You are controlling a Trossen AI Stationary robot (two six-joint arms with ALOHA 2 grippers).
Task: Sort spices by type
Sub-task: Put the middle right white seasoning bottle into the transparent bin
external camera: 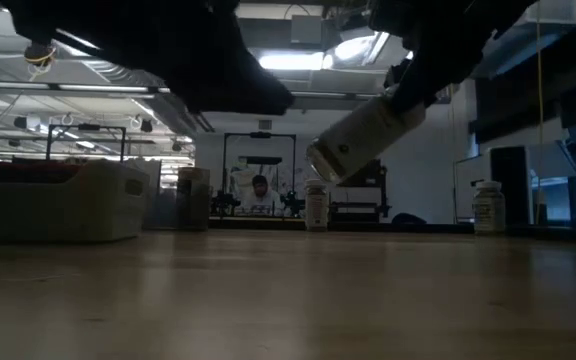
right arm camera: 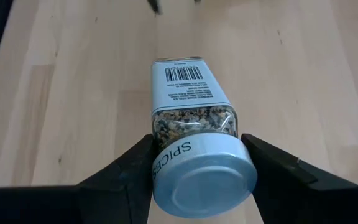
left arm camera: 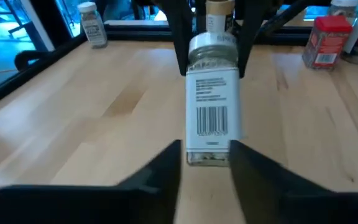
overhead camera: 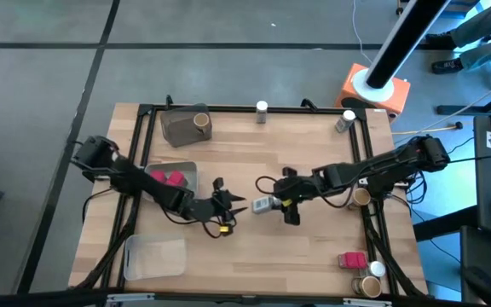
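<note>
A clear white-capped spice jar with a barcode label hangs over the middle of the table, between my two grippers. My right gripper comes from the right and is shut on its cap end. My left gripper comes from the left, its fingers just short of the jar's bottom end. In the low view the jar is tilted, cap higher than bottom, well above the tabletop. My left gripper has its two fingers just short of the jar's bottom end, coming roughly level from the table's left, along the jar. My right gripper pinches the jar at the white cap between its two fingers, slanting down from the right. The jar is clear of the table.
Two pink-red packets lie in a grey tray at the left. A grey tray at the far left holds a tan-topped jar. White-capped jars stand along the far edge. A pink packet and jars sit near right.
</note>
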